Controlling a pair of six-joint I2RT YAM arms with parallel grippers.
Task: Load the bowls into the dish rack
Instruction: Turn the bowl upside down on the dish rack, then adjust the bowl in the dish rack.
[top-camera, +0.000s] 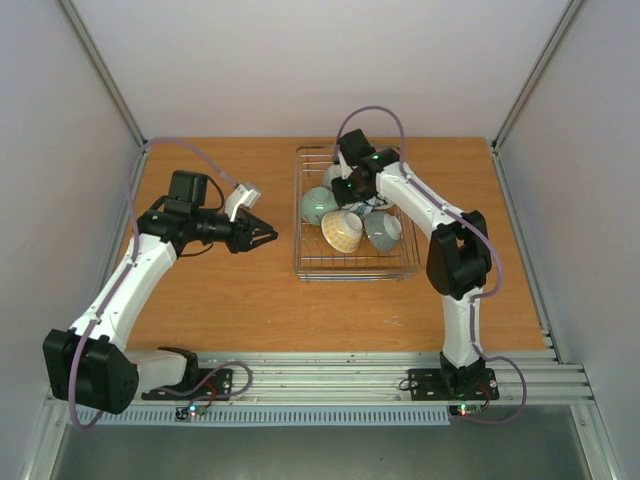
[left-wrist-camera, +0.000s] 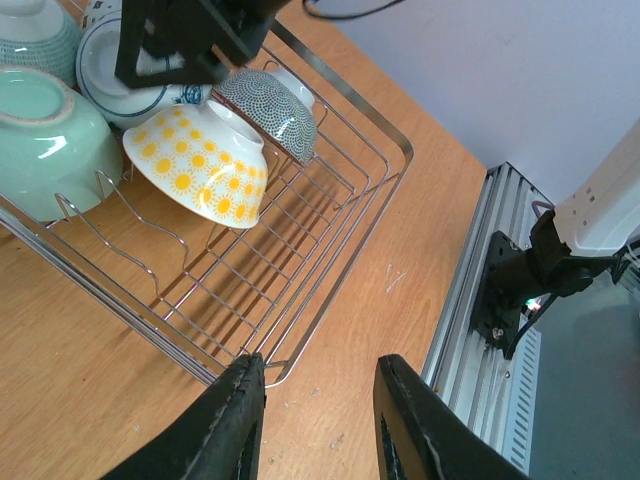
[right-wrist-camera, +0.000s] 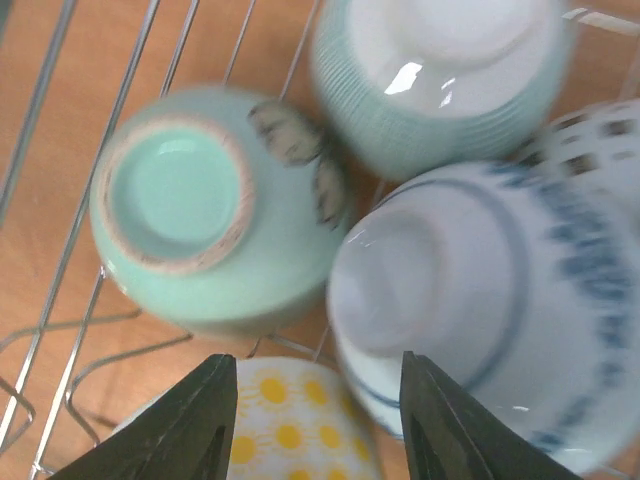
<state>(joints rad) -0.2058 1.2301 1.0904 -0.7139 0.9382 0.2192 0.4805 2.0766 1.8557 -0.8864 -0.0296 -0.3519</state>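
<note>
The wire dish rack (top-camera: 355, 276) sits right of the table's middle and holds several bowls, all bottom up or on their sides. Among them are a celadon green bowl (top-camera: 318, 205), a yellow-patterned bowl (top-camera: 342, 230) and a grey dotted bowl (top-camera: 383, 230). My right gripper (top-camera: 347, 196) hangs open just over the pile. Its wrist view shows the green bowl (right-wrist-camera: 190, 205), a white bowl with blue pattern (right-wrist-camera: 470, 300), a ribbed teal bowl (right-wrist-camera: 440, 80) and the yellow bowl (right-wrist-camera: 290, 430) below the fingers. My left gripper (top-camera: 265, 236) is open and empty, left of the rack.
In the left wrist view the rack's near corner (left-wrist-camera: 343, 270) lies just past my left gripper (left-wrist-camera: 320, 400), over bare wood. The right arm's base (left-wrist-camera: 520, 290) stands on the aluminium rail at the table's near edge. White walls close in the sides and back.
</note>
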